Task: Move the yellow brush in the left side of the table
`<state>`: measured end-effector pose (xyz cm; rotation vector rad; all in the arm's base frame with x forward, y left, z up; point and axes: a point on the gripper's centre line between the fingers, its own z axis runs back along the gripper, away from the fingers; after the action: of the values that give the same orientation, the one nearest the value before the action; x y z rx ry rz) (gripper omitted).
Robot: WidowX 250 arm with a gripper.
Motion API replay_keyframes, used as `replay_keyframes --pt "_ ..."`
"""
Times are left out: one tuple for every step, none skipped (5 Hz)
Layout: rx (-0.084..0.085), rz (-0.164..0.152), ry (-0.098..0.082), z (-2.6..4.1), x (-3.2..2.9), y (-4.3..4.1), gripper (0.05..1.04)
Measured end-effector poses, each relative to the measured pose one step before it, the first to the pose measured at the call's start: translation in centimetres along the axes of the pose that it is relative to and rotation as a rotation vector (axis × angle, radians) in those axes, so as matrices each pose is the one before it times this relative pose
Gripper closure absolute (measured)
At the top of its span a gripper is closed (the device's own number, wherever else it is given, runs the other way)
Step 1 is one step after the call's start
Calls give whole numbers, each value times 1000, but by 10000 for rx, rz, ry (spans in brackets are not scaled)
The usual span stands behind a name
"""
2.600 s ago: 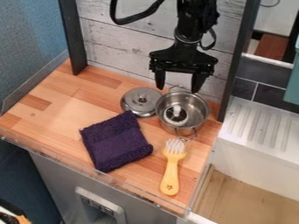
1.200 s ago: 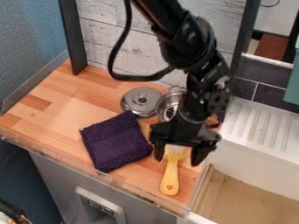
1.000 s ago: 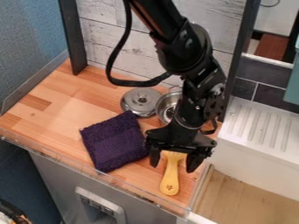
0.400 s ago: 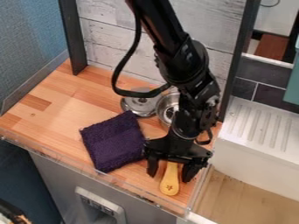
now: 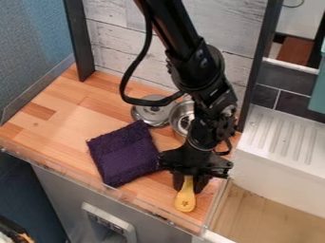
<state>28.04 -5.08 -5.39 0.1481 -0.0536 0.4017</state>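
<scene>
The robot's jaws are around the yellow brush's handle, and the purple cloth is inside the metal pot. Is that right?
Not quite: the purple cloth isn't inside the metal pot. The camera view shows it lying on the wooden counter. The jaws are closed around the handle of the yellow brush, just as you said.

Glossy black arm (image 5: 170,23) — rounded joints (image 5: 203,64), black cable (image 5: 152,102)

Yellow brush (image 5: 185,200), dark purple cloth (image 5: 123,154)
</scene>
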Motion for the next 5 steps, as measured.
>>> replay_keyframes --pt "-176 -254 -243 132 -717 -215 757" --pt "-234 180 -163 264 -1610 380 757" --pt "-77 407 -259 847 -221 434 801" --pt "-115 560 -268 934 419 1255 840" --pt "-250 1324 -360 1586 1729 1724 848"
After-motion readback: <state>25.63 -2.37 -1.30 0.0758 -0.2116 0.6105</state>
